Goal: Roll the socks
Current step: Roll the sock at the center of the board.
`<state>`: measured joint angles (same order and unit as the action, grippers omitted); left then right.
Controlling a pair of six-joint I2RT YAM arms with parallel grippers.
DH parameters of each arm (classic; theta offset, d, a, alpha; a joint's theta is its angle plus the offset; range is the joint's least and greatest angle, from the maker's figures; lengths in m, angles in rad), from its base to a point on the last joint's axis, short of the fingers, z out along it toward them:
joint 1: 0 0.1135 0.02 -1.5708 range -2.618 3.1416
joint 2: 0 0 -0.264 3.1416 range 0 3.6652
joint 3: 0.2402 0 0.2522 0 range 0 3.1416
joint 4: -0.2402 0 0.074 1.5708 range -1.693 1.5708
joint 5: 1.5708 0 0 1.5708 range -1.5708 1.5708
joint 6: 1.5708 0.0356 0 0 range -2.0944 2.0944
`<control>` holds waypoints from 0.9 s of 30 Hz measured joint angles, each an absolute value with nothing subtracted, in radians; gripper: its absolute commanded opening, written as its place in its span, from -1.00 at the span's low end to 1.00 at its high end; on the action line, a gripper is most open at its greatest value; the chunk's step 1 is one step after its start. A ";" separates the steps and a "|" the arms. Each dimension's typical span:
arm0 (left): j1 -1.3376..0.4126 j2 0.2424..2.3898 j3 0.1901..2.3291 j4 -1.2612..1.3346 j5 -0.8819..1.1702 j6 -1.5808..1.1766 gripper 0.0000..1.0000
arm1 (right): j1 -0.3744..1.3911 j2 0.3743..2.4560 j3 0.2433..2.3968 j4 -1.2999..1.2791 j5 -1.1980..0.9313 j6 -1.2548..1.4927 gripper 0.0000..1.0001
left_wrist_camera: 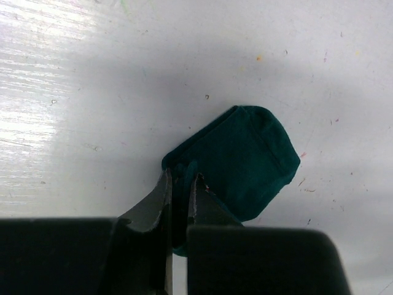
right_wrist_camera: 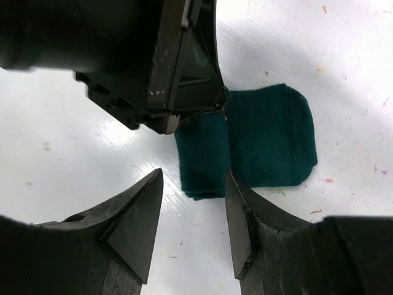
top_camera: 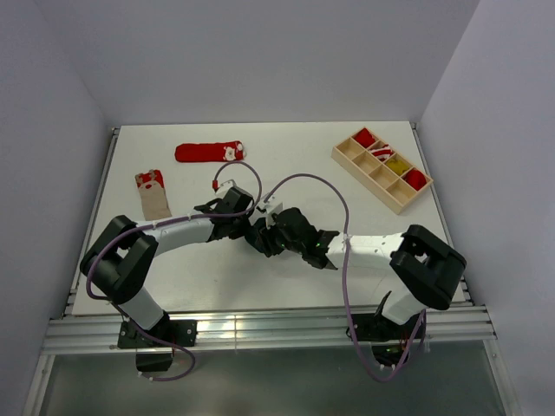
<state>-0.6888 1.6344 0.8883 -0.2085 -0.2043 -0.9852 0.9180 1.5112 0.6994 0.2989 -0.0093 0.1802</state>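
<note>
A dark green sock (left_wrist_camera: 245,157), folded over, lies on the white table. My left gripper (left_wrist_camera: 181,177) is shut on the thick fold at its near edge. In the right wrist view the green sock (right_wrist_camera: 270,135) lies just beyond my right gripper (right_wrist_camera: 193,178). That gripper stands open with the sock's end showing between its fingertips, its right finger beside the fold's end. From above, both grippers meet mid-table, left gripper (top_camera: 250,224) and right gripper (top_camera: 264,236), and hide the green sock. A red sock (top_camera: 211,152) lies flat at the back. A beige sock (top_camera: 153,192) with a red cuff lies at the left.
A wooden compartment tray (top_camera: 347,156) sits at the back right, with red rolled pieces and a yellowish one in its cells. Grey walls close in the table on three sides. A metal rail runs along the near edge.
</note>
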 measured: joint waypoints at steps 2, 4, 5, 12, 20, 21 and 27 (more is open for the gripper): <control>-0.689 1.635 0.892 -0.216 -0.200 -0.980 -0.99 | 0.940 1.539 0.703 0.301 0.027 0.160 0.04; -0.687 1.638 0.894 -0.220 -0.197 -0.978 -0.99 | 0.955 1.572 0.709 0.299 0.055 0.146 0.05; -0.686 1.640 0.896 -0.220 -0.195 -0.977 -0.99 | 0.963 1.588 0.715 0.297 0.067 0.138 0.04; -0.680 1.647 0.901 -0.223 -0.177 -0.970 -0.99 | 0.984 1.650 0.742 0.299 0.125 0.113 0.00; -0.671 1.649 0.902 -0.222 -0.170 -0.970 -0.86 | 1.002 1.708 0.771 0.314 0.162 0.107 -0.65; -0.670 1.649 0.902 -0.220 -0.171 -0.970 -0.80 | 1.004 1.709 0.771 0.315 0.165 0.107 -0.75; -0.670 1.622 0.868 -0.195 -0.196 -0.966 -0.13 | 0.984 1.709 0.770 0.324 0.126 0.122 -1.00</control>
<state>-0.6704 1.6222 0.8684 -0.1951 -0.1955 -0.9657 0.9844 1.7088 0.7704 0.3241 0.1257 0.1219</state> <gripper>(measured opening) 0.349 0.053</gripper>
